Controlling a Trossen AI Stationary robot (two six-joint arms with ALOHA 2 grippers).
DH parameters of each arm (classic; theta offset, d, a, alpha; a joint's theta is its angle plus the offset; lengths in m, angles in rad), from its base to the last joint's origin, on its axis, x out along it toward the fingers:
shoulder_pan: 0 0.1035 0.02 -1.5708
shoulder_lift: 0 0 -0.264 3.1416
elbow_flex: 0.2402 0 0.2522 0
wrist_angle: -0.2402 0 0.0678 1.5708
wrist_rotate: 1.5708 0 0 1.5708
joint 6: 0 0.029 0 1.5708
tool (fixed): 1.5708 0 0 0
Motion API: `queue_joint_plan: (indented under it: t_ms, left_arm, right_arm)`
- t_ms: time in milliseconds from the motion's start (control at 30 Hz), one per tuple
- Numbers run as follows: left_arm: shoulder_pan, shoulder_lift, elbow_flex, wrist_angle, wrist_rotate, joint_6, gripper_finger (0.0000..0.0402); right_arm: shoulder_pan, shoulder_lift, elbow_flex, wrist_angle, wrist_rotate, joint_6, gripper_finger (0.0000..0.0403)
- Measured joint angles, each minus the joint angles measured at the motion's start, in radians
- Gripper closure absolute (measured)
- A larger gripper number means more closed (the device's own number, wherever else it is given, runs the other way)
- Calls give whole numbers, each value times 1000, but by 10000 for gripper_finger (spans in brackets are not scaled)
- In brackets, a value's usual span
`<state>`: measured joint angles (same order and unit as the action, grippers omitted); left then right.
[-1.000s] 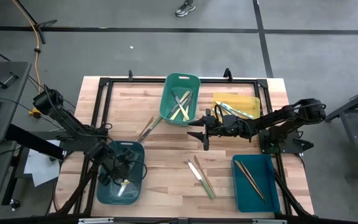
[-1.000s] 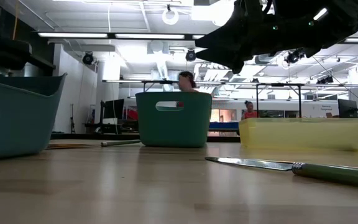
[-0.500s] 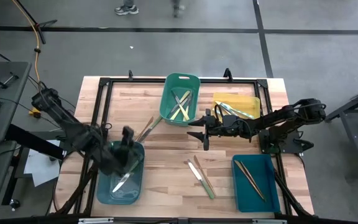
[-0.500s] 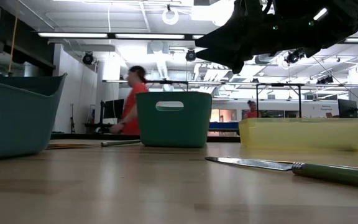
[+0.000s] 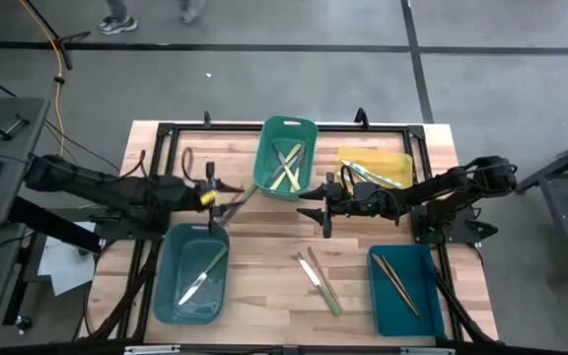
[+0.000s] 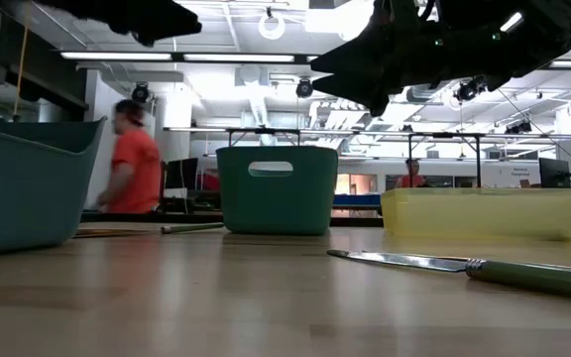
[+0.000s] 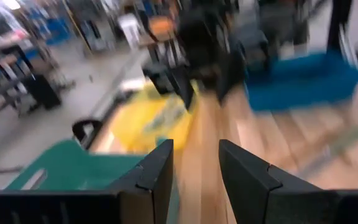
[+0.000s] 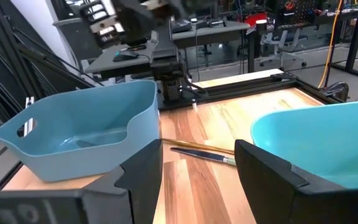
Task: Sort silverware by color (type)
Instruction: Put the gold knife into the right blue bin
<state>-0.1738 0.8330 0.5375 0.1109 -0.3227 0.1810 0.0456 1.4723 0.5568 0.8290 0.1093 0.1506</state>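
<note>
Silverware [image 5: 320, 283] is partly sorted, and I judge the job a little past half done. Nearest the front edge, well in front of the green bin [image 5: 267, 144] and to its left, the dark teal bin [image 5: 171, 308] holds a single knife [image 5: 203, 277] lying on a diagonal. Well in front and to the right, the blue bin [image 5: 428, 317] holds brown-handled pieces [image 5: 396, 283], also diagonal. Between them, on bare table [image 5: 264, 266] in front of the green bin, a loose pair is unsorted: the green-handled knife [image 5: 331, 300] has its blade toward the green bin and its handle toward the front. Closer in, the right gripper [image 5: 313, 208] hovers just off the green bin's near right corner, fingers spread and empty. The left gripper [image 5: 215, 193], also parted and holding nothing, hangs just left of the green bin over a brown-handled utensil and a green-handled knife that slant toward its near corner. The green bin itself holds several crossed pieces, and the yellow bin [image 5: 400, 158] just to its right holds a few. Four pieces look left to place.
</note>
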Motion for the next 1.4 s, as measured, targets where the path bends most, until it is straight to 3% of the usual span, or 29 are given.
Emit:
queue_joint_plan:
  t_ms: [133, 233, 400, 567, 1400]
  left_arm:
    - [67, -37, -129, 266, 75, -69, 282]
    - [76, -49, -175, 362, 85, -79, 282]
    - [76, -52, -205, 348, 85, -83, 282]
    - [76, -46, -217, 316, 83, -202, 282]
    - [76, -46, -217, 329, 74, -205, 282]
  right_arm:
    - [0, 0, 0, 6, 0, -14, 208]
    - [0, 0, 0, 6, 0, -37, 208]
    - [0, 0, 0, 7, 0, -39, 208]
    - [0, 0, 0, 17, 0, -39, 208]
    - [0, 0, 0, 28, 10, 1, 208]
